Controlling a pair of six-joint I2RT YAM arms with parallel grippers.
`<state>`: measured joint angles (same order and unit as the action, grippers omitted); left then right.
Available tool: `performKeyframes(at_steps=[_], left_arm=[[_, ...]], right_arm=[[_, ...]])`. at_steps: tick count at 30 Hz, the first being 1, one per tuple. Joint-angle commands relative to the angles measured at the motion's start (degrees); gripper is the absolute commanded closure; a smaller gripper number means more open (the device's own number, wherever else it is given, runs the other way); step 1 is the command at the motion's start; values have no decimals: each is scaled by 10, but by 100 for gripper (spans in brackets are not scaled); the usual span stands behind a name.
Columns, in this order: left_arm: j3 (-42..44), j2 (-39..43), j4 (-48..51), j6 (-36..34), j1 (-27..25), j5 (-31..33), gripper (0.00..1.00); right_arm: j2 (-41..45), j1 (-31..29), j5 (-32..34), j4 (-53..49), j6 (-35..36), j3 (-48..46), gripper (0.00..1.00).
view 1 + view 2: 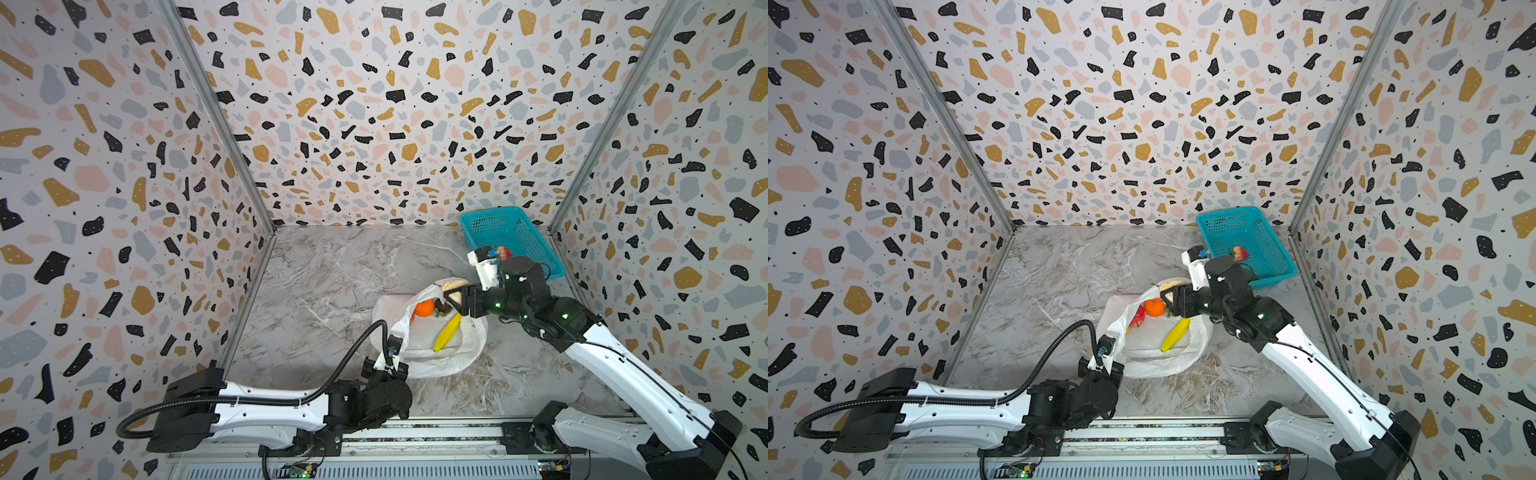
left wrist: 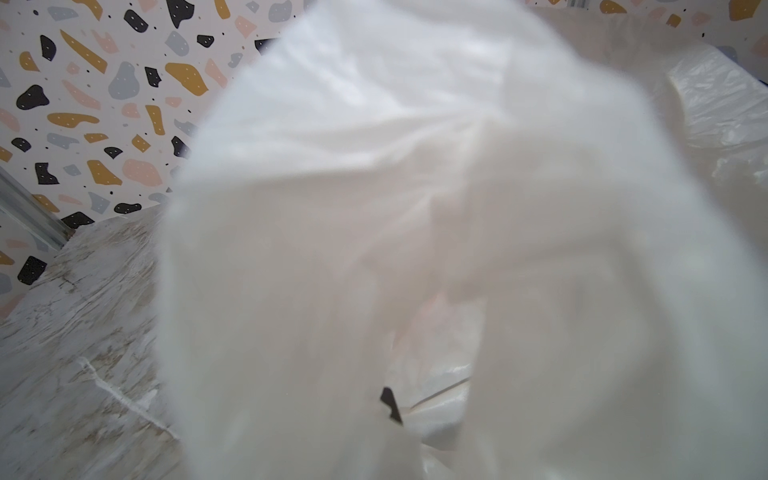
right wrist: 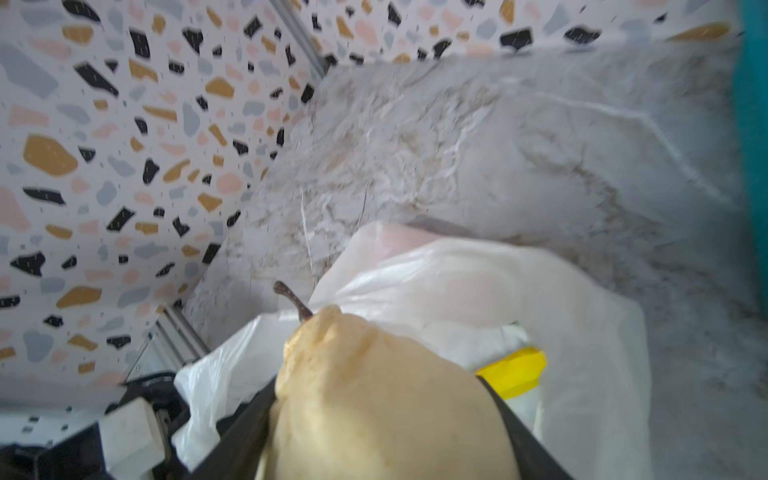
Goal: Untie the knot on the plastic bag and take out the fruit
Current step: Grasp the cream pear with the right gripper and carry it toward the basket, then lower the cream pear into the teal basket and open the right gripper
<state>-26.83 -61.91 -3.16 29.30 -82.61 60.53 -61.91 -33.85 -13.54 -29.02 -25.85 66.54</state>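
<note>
Your right claw (image 1: 454,296) is clamped on the beige pear (image 3: 374,399), a finger on each flank and the stem pointing away from the wrist. It sits at the far rim of the plastic bag (image 1: 428,353), whose mouth gapes open on the worktop (image 1: 332,282).

Inside the bag, just beside that claw, lie a dark fruit (image 1: 442,306) and the orange (image 1: 424,308), with a red fruit (image 1: 1138,318) past the orange. The banana (image 1: 448,332) lies between your two claws.

Your left claw (image 1: 395,353) is closed tight at the bag's near rim. Plastic drapes over its wrist camera, so it seems to pinch the rim, though the fingers are mostly buried.

Behind the right claw's wrist stands the teal basket (image 1: 490,214), with a pinkish fruit (image 1: 1239,253) inside.
</note>
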Motion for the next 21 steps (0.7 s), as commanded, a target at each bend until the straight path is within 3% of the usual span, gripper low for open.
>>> performKeyframes(at_steps=[1, 11, 21], left_arm=[[-3, -5, -28, -5, 3, 13, 100], [-11, -10, -35, -15, 3, 9, 100], [-8, -10, -44, -18, 3, 6, 100]], right_arm=[[-12, 76, -55, -33, 55, 41, 43], [-120, 255, -30, 130, 43, 13, 43], [-328, 314, 13, 224, 52, 60, 43]])
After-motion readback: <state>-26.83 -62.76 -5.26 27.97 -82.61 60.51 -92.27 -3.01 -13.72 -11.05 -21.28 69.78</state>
